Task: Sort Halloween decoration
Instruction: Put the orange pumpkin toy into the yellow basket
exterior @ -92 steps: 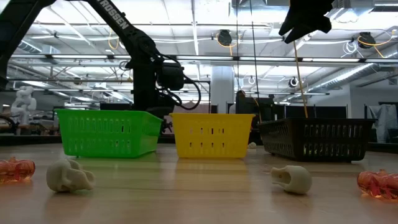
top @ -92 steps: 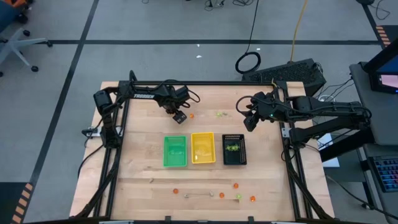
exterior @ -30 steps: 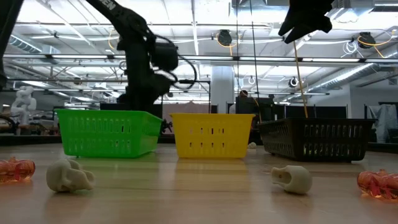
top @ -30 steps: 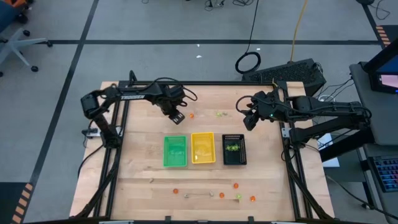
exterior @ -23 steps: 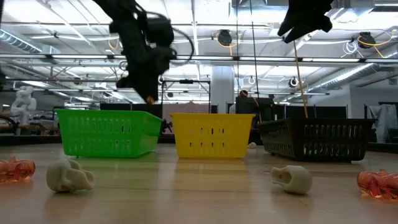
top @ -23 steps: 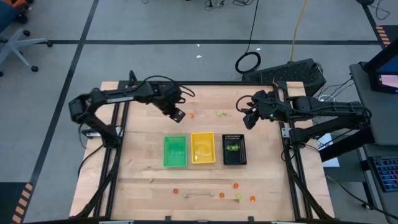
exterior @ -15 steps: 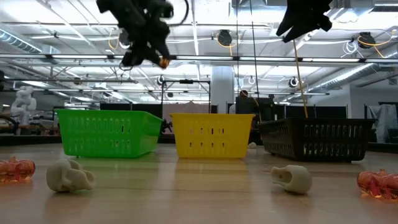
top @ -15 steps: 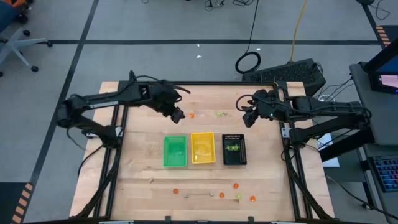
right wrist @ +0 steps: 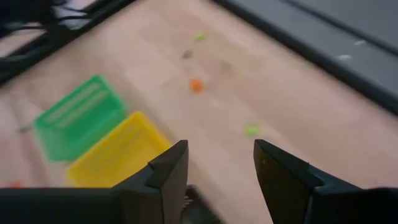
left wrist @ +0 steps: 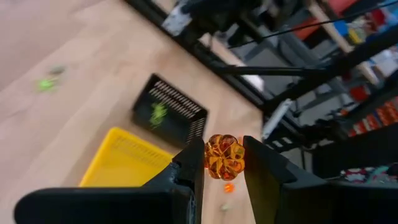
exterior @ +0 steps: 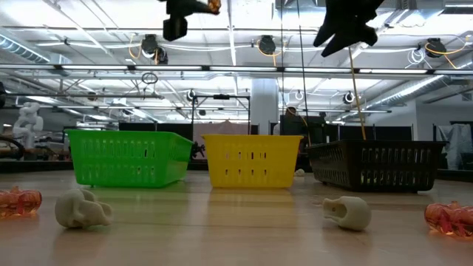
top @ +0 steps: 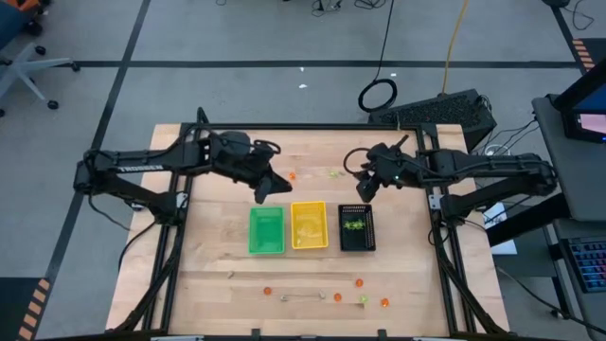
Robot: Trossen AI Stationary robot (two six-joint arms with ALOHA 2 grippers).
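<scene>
Three trays sit in a row mid-table: green tray [top: 266, 231], yellow tray [top: 309, 225], black tray [top: 357, 227]. Left gripper [left wrist: 224, 163] is up in the air, above the table just behind the green tray's far edge, fingers pinched on an orange trinket [left wrist: 224, 157], clearly held between both tips in the left wrist view. In the low view it shows at the frame's top, well above the trays. Right gripper [right wrist: 216, 167] hangs above the table behind the black tray, fingers spread apart w/ nothing between them.

Black tray holds a yellow-green trinket [top: 354, 226]. Loose pieces on the wood behind the trays: one orange [top: 292, 175], one yellow-green [top: 333, 173]. Along the near edge: several more orange bits, e.g. [top: 384, 303], plus pale ones; low view shows two whitish skulls [exterior: 83, 207] and two pinkish-orange pieces at the frame's sides. What's inside the green and yellow trays: can't tell exactly.
</scene>
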